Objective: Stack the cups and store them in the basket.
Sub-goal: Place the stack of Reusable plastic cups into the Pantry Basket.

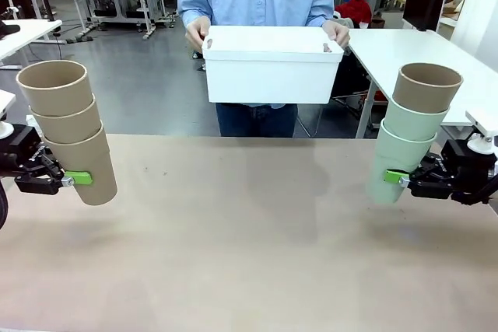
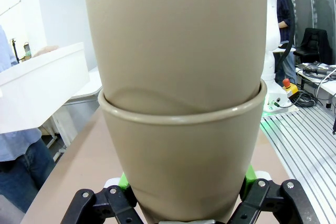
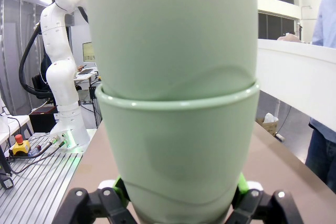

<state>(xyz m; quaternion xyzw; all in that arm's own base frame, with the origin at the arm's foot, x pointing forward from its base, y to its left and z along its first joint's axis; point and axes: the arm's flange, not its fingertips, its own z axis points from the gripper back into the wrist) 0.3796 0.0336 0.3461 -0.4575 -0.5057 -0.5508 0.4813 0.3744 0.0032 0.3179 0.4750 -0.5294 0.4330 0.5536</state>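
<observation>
Presently, the left tool (image 1: 78,179) is clamped on the lowest cup of a tan stack (image 1: 70,126). The left wrist view shows its green pads (image 2: 124,181) pressed against both sides of that cup. The right tool (image 1: 395,177) likewise grips the lowest cup of a mint stack (image 1: 406,141). The front view adds the count: three tan cups at left, and two mint cups topped by a tan cup (image 1: 426,87) at right. Both stacks lean outward above the table (image 1: 249,239). The basket (image 1: 271,68) sits between them and well beyond, held in a person's hands (image 1: 197,34) at the far edge.
</observation>
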